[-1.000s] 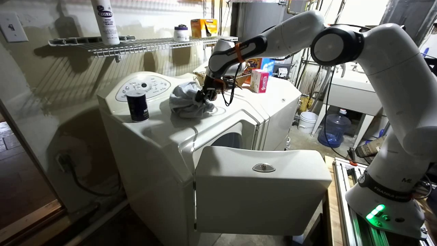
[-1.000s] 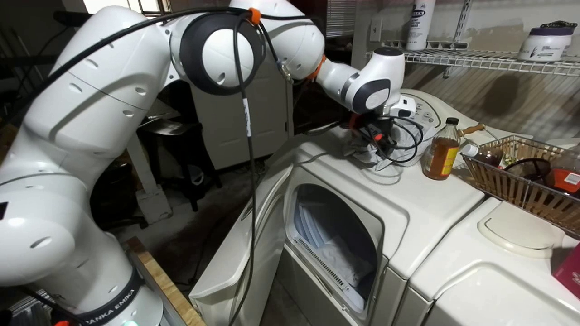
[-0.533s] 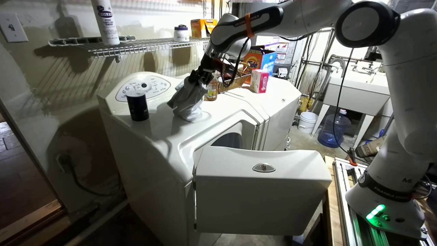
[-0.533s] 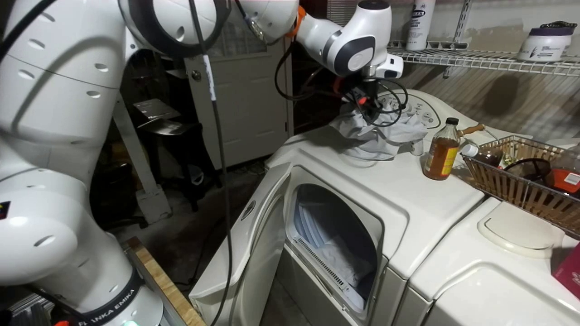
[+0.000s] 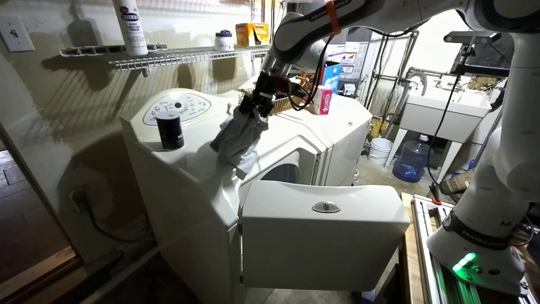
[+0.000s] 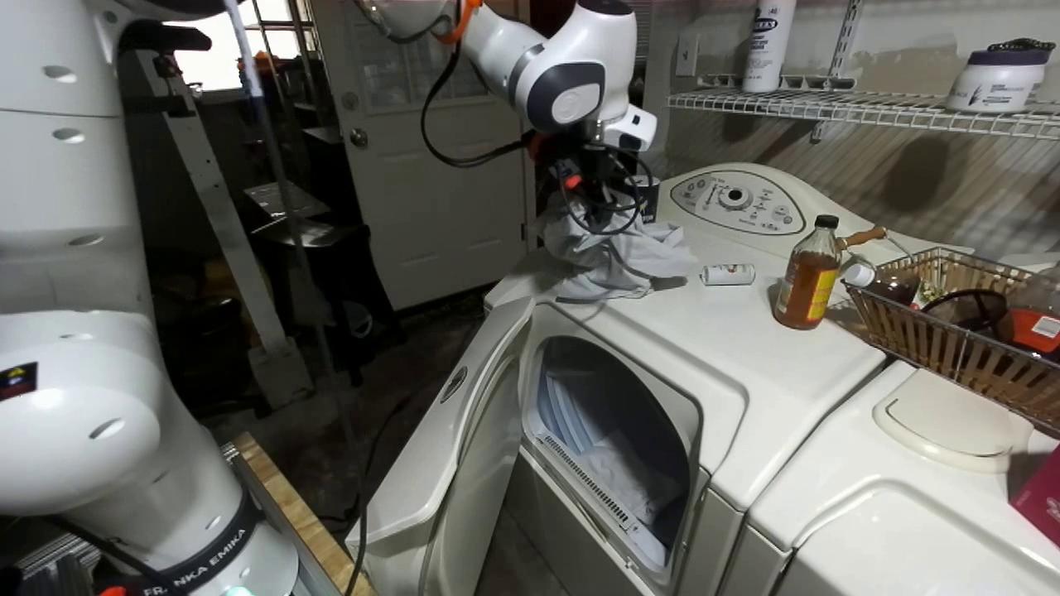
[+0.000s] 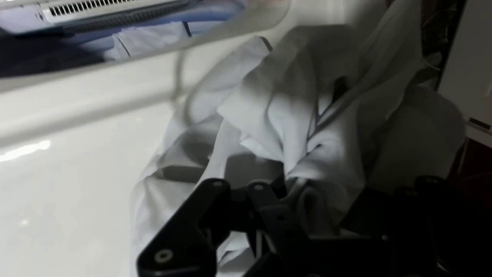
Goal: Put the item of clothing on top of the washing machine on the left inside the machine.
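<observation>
gripping cloth [image 5: 239,141] above the washer [image 5: 181,190]

clenching a bunched fold in the gripper [image 5: 255,111]; dangling the rest low over the front of the top [image 6: 712,331], outside the drum [image 6: 567,401]; impossible to tell if touching. bearing a dark can [image 5: 170,131] near the panel [image 6: 737,203], a small cylinder [image 6: 728,275] on its side and an upright bottle [image 6: 806,281] beside a basket [image 6: 952,356]. open at the door [image 5: 325,249], with laundry [image 6: 625,476] inside. backed by a wire shelf [image 5: 177,58]; showing, across the room, a sink [image 5: 434,120], jug [image 5: 410,164] and bucket [image 5: 379,152].

Both exterior views look down, from opposite sides, on the same washing machine [image 5: 198,160] before me, while the wrist view faces the cloth [image 7: 276,111] very closely.
</observation>
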